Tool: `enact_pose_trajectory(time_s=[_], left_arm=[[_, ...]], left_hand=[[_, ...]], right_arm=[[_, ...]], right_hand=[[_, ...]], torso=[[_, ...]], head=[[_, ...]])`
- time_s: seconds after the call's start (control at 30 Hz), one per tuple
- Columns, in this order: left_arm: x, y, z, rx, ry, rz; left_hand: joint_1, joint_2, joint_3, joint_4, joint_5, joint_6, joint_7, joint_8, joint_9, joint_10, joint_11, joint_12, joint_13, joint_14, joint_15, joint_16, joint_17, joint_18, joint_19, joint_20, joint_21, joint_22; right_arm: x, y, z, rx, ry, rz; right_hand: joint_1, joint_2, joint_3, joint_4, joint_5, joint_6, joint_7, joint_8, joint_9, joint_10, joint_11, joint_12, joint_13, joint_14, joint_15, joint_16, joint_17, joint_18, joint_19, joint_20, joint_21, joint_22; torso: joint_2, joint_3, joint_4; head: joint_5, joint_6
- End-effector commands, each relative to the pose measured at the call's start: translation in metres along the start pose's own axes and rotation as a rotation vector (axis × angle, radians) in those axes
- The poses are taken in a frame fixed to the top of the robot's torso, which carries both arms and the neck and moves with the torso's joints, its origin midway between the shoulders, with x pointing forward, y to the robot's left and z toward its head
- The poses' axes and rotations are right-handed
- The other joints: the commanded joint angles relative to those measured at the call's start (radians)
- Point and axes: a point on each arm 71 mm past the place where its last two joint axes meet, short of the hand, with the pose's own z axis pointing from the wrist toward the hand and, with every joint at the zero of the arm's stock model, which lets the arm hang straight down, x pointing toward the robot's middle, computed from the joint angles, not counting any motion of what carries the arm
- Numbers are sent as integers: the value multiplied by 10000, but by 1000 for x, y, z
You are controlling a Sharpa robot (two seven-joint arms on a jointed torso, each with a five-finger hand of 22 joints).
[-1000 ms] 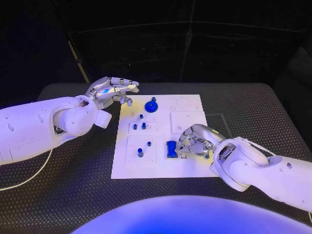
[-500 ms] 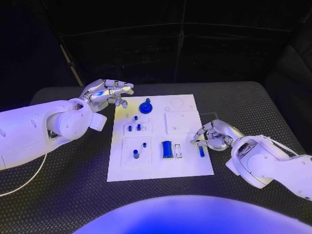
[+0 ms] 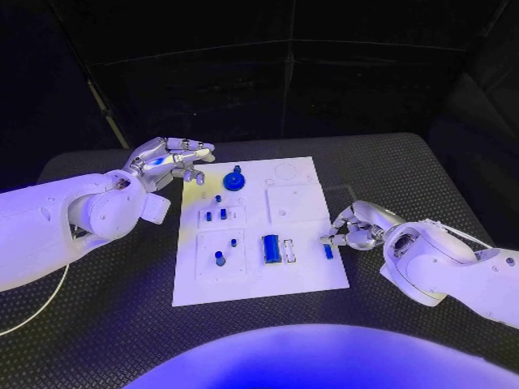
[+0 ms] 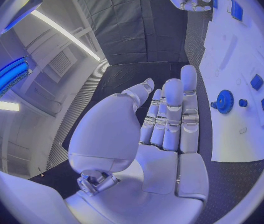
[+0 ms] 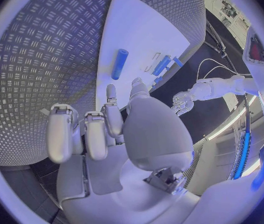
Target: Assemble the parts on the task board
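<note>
At far left of the black surface (image 3: 119,308), the left robot hand (image 3: 172,158) hovers just off the task board's (image 3: 254,279) far left corner, fingers loosely apart, holding nothing. No writing readable anywhere. On the board: blue gear (image 3: 234,178) nearest that hand, small blue pegs (image 3: 216,214) in front of it, a blue block (image 3: 270,248) mid-board. Small part details too fine to make out. At the board's right edge, right robot hand (image 3: 351,231) sits just beside a blue bar (image 3: 328,251), fingers curled inward, empty.
</note>
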Motion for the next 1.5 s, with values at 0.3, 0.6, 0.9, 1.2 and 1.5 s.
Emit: enact_pose_trajectory(time_s=[0.3,0.6,0.9,1.2,1.5], left_arm=[[1,0,0,22,136,-24],[1,1,0,0,134,-23],[1,1,0,-30,148,-28],[1,1,0,-43,168,-33],[2,1,1,-88,191,-39]], left_hand=[[-37,48,-53,18,38,-49,0,46,3,-74,25,51,15,-57,10,-43,-9,190,8,57,-64,-10],[-37,48,-53,18,38,-49,0,46,3,-74,25,51,15,-57,10,-43,-9,190,8,57,-64,-10],[-36,62,-62,21,38,-58,0,56,3,-85,28,63,15,-67,12,-45,-22,189,6,59,-71,-20],[-35,80,-62,27,40,-61,2,63,4,-90,29,69,15,-73,14,-45,-28,189,5,60,-74,-25],[-40,88,-66,34,39,-64,4,67,4,-95,31,74,15,-75,15,-44,-30,189,5,61,-77,-28]], right_arm=[[10,-1,-2,214,277,-1539],[20,2,-5,60,588,-1654],[27,6,-4,-170,756,-2172],[31,10,2,-397,507,-2877],[36,17,5,-511,615,-3072]], right_hand=[[88,-179,-92,177,-75,282,-46,58,96,-57,-51,-86,-51,792,-26,-66,1543,36,196,-22,-86,451],[225,-215,-113,188,-85,411,-99,131,177,-42,-97,-79,-36,796,-64,-65,1554,31,208,-57,-80,471],[1347,-159,138,-397,-39,464,-177,220,337,-47,-185,-117,-38,804,-151,-60,1581,29,215,-143,-94,474],[2641,289,995,-1128,-652,427,-174,111,366,-122,-202,-218,-66,804,-181,-67,1590,25,221,-188,-105,485],[2583,234,1608,-1133,-33,398,-112,-97,300,-190,-149,-309,-100,799,-125,-88,1571,25,213,-146,-133,467]], torso=[[11,-13,20],[19,-18,20],[18,-23,7],[14,-22,46],[17,-23,24]], head=[[8,-1],[3,-1],[-27,-1],[40,-1],[97,-1]])
